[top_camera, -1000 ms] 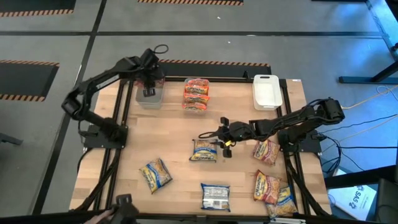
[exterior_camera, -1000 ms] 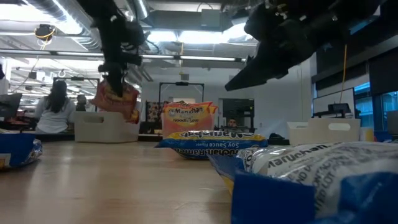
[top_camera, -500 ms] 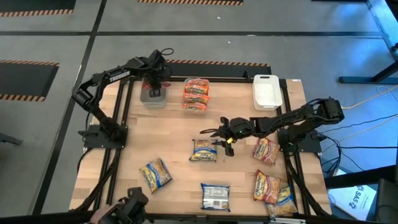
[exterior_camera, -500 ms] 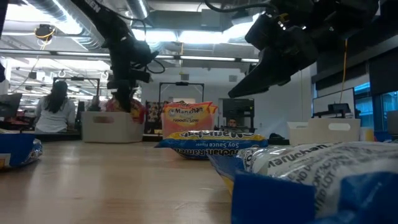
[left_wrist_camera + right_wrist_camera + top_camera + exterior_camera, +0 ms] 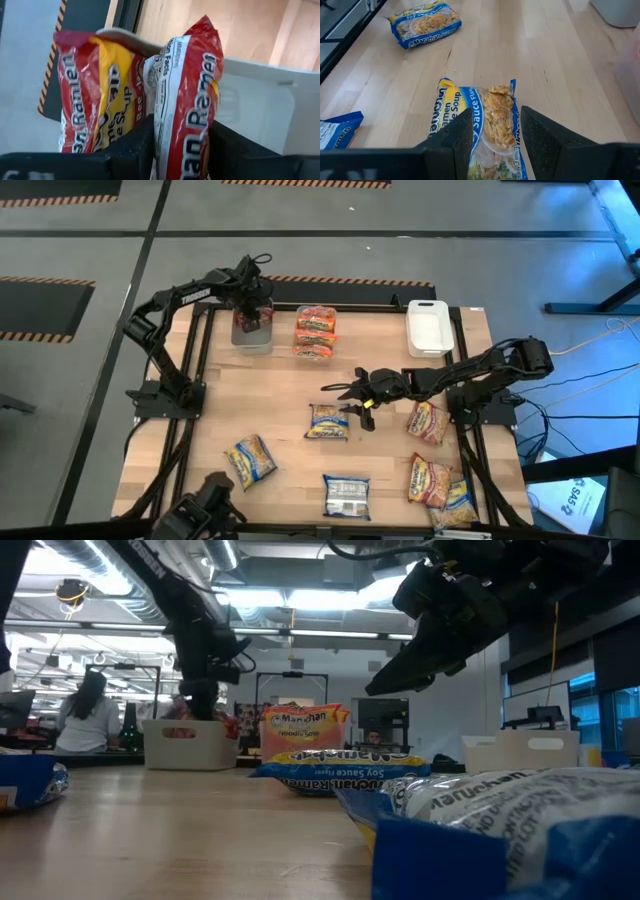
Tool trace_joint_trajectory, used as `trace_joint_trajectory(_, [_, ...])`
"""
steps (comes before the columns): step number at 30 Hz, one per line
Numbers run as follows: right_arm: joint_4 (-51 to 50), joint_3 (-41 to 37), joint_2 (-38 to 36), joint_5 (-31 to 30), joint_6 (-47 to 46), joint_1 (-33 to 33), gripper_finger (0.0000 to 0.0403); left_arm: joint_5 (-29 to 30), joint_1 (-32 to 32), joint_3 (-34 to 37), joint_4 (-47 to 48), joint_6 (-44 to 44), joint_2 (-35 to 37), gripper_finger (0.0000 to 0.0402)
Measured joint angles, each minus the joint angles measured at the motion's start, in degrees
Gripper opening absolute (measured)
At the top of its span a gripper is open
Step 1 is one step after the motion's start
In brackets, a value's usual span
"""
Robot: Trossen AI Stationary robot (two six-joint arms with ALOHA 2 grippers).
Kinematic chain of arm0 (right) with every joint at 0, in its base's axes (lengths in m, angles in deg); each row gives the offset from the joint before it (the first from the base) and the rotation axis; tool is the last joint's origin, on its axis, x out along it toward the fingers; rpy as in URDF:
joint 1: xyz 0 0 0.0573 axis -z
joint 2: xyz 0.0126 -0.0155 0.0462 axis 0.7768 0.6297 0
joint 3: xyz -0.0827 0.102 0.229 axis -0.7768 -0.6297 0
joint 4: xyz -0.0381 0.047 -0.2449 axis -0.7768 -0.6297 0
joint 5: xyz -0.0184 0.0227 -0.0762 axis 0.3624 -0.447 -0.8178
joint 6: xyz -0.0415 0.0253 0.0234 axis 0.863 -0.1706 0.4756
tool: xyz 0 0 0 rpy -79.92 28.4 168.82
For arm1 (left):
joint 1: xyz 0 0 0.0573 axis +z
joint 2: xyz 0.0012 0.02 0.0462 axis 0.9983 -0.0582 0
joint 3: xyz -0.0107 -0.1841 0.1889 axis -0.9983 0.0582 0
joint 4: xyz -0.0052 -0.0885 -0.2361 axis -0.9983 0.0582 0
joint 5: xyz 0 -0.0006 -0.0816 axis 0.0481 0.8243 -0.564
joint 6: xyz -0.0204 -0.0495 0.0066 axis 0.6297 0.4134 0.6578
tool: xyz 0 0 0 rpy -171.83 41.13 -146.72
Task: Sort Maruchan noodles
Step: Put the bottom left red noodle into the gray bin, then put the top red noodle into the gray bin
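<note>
My left gripper (image 5: 250, 310) is over the clear bin (image 5: 253, 340) at the table's far left, shut on a dark red-and-yellow Maruchan packet (image 5: 187, 100). A second red packet (image 5: 85, 100) stands beside it in that bin. My right gripper (image 5: 345, 395) hovers open over a blue-yellow packet (image 5: 328, 421) lying flat at mid-table. In the right wrist view the fingers stand on either side of this packet (image 5: 485, 120), above it. The low view shows the left gripper (image 5: 200, 705) reaching down into the bin (image 5: 190, 745). My left gripper pinches the red packet between its two fingers, coming from above and pointing down. The packet (image 5: 192, 135) stands on edge between the fingers (image 5: 145, 145), upright inside the bin. The bin wall hides its lower end.
A middle bin (image 5: 315, 332) holds pink-orange packets; a white bin (image 5: 428, 327) sits at the far right. More packets lie at the near left (image 5: 250, 461), the near middle (image 5: 346, 495) and in a cluster on the right (image 5: 430, 480). A dark object shows at the near edge (image 5: 205, 505).
My left gripper has moved down and slightly toward the table's right, lowering the red packet from above the bin into it. The clear bin now stands a little farther right than before. The left gripper has stayed shut on the packet.
</note>
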Motion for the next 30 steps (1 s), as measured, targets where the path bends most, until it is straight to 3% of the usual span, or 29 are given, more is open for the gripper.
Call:
trace_joint_trajectory(4, [0.3,0.0,0.0,0.0,-0.1,0.0,0.0151,0.4,0.7,0.1,-1.2,1.3,-0.1,0.0161])
trace_joint_trajectory(13, [0.9,0.0,0.0,-0.1,-1.2,0.0,0.0151,8.5,0.3,0.1,-1.5,2.6,0.6,0.0225])
trace_joint_trajectory(23, [1.6,0.0,0.0,-0.1,-1.4,0.0,0.0151,14.7,-1.9,0.1,-1.4,3.0,2.9,0.0229])
trace_joint_trajectory(30, [1.6,0.0,0.0,-1.0,-1.4,0.0,0.0151,15.1,-5.3,-1.5,-0.3,7.4,9.1,0.0229])
